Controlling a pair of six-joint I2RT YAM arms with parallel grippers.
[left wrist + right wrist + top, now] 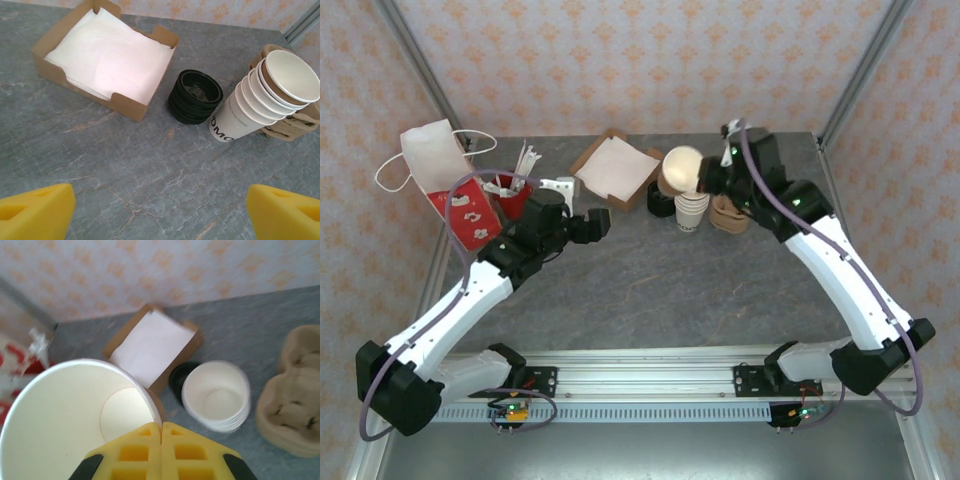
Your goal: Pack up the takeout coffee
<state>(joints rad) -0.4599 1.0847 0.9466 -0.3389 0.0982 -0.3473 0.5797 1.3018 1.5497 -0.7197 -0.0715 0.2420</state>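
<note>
One coffee cup (pixel 65 420), lidless, is pinched by its rim wall in the right pincer (pixel 161 429), which is clenched on it. It hangs off the surface (pixel 125 165) at upper centre of the top view, near the cup stack (pixel 217 395). Lid stack (pixel 195 96) sits mid-frame, just beside those cups. Left pincer (pixel 160 215) is released, hovering, grasping nothing. Risks: the one-sided rim grip may let the cup swing or crumple, pressing a lid on could pop it loose, and a low pass could knock the cup stack.
</note>
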